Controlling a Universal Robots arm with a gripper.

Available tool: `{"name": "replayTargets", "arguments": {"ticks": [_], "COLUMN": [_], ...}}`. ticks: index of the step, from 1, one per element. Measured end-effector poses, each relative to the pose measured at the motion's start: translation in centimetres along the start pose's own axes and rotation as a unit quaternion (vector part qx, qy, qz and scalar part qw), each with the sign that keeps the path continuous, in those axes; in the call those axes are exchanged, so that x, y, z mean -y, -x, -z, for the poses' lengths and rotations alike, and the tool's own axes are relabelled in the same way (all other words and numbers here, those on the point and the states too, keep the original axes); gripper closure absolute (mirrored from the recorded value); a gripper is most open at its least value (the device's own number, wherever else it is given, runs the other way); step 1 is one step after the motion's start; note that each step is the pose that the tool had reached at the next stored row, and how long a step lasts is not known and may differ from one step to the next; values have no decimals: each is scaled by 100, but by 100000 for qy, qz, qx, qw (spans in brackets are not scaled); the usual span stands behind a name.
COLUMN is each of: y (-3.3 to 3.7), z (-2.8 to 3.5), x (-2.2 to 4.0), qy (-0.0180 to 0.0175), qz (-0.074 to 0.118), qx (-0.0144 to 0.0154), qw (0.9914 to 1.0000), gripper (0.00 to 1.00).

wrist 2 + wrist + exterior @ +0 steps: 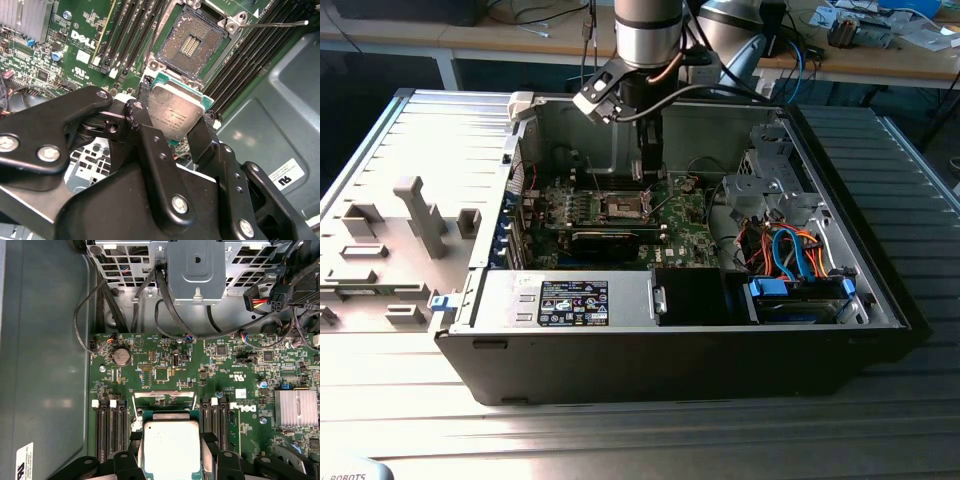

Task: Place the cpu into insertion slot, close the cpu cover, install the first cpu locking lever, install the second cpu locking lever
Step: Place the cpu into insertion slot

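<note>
Between the pincer's (172, 125) fingers (150, 145), the cpu (176, 111) is clamped by two opposite edges, metal top turned toward the wrist, its square outline giving no long axis. Just beyond the fingertips, the insertion slot (192, 42) is seen uncovered.

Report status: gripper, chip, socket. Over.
Gripper shut on chip. Chip held near socket, not in it. Socket open, pins bare, nothing across it.
</note>
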State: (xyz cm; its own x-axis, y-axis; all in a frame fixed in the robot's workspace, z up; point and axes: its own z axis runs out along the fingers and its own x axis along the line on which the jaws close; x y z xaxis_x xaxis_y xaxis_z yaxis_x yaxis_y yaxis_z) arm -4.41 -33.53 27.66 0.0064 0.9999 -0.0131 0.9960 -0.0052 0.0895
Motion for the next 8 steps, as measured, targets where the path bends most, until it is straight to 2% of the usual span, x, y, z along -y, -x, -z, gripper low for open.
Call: {"name": "replayTargets", "arguments": {"ticks": [8], "y": [0], "z": [-14], "x": [3], "qy": [-2], "qz": [0], "qx": [3], "qw": [100000], "gripper": [45]}}
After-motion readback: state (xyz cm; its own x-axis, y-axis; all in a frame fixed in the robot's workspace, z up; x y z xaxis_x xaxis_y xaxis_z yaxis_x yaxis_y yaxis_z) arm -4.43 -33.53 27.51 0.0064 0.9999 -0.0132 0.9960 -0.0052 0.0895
